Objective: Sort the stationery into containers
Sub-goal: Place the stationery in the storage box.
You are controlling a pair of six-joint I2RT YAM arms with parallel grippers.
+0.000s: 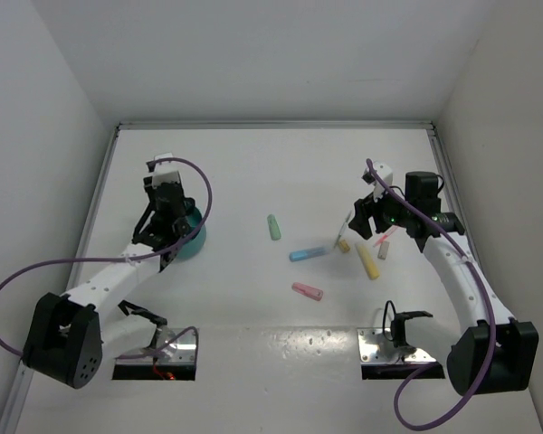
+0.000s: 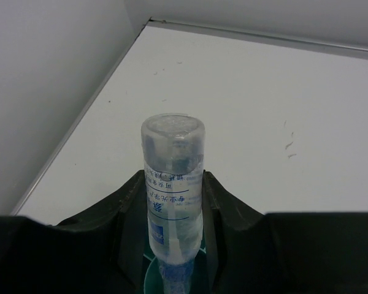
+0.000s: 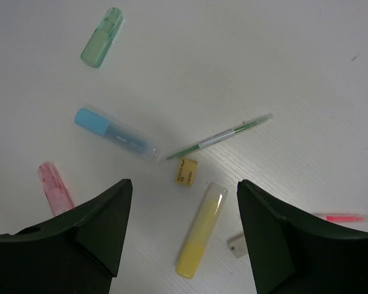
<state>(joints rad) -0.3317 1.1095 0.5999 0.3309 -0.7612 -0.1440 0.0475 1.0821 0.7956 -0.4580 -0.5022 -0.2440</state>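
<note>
Left jaws clamp clear pen, seemingly over holder | right jaws spread above yellow marker

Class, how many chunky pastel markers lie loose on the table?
4: green marker farthest back, blue marker in the middle, pink marker nearest the bases, yellow marker rightmost. Others may be hidden.

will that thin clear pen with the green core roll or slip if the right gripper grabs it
The thin clear pen looks round and smooth, so a nudge would probably roll it. Lying flat on the table and very slim, it may be hard to pinch. It likely weighs little.
</note>
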